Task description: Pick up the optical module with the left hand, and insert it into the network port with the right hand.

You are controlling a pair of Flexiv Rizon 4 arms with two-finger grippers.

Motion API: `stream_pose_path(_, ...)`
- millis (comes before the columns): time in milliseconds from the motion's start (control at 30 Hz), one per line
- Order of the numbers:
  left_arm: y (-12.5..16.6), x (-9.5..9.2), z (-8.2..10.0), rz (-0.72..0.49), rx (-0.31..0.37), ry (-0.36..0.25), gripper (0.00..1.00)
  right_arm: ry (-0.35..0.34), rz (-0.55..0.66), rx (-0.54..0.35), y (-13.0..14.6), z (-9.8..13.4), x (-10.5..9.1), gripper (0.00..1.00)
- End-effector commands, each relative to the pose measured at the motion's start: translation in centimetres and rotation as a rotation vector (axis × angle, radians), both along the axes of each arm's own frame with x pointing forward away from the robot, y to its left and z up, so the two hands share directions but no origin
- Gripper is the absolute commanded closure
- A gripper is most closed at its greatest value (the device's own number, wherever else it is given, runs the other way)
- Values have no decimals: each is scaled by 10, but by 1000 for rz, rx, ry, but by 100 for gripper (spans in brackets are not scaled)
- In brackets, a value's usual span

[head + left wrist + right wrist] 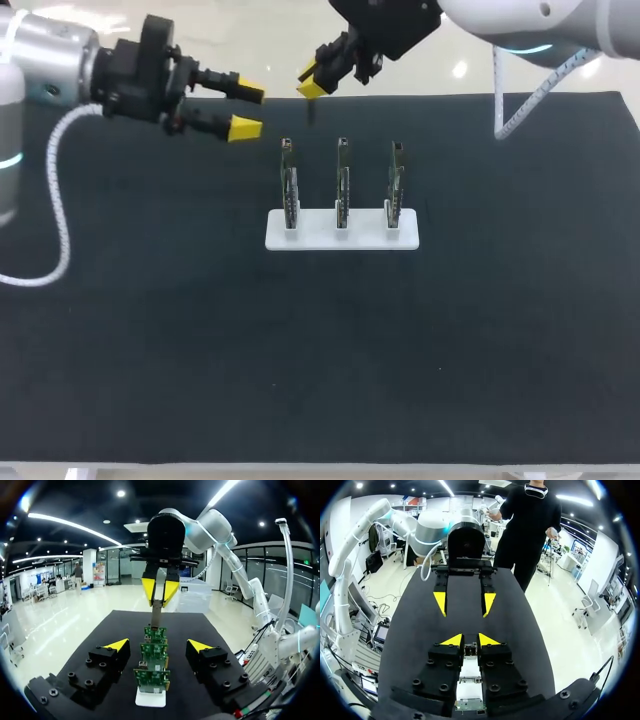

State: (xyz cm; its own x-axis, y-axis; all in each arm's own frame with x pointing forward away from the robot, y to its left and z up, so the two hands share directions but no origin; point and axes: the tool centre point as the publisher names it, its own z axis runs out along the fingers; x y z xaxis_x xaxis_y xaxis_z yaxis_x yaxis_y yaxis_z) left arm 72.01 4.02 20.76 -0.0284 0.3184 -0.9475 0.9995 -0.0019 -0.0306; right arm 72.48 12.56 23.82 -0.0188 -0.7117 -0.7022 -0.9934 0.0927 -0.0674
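Head view is showing our right tool at the top middle of the picture. It is pinching the optical module, a thin dark stick that is hanging down in the air. Our left tool is sitting at the upper left with its two yellow fingers spread apart and nothing in them. Three green boards are standing in a white stand in the middle of the black tabletop. The module is hanging a bit behind the left board, not touching it.

We are thinking the job now is pushing the module into a network port. The port is small, but we can pick it out. To do it well, we are wanting the module straight, lined up with the hole, going in slowly, with a tight grip so it is not slipping.

We are not finding any words or labels we can read.
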Motion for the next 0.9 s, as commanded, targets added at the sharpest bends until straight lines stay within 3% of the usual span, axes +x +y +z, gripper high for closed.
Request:
stream_pose_path(33, 10, 3, 8, 19, 126, 38, 0, 1, 3, 0, 0, 0, 1, 100)
stream_pose_path(300, 23, 3, 9, 38, 215, 1, 0, -6, 7, -6, -2, -2, 5, 100)
stream_pose_path(633, 27, 13, 6, 10, 190, -109, 0, -4, 8, -15, 0, 1, 8, 100)
stream_pose_path(900, 27, 13, 6, 10, 190, -109, 0, 5, 15, -24, -2, 8, 16, 100)
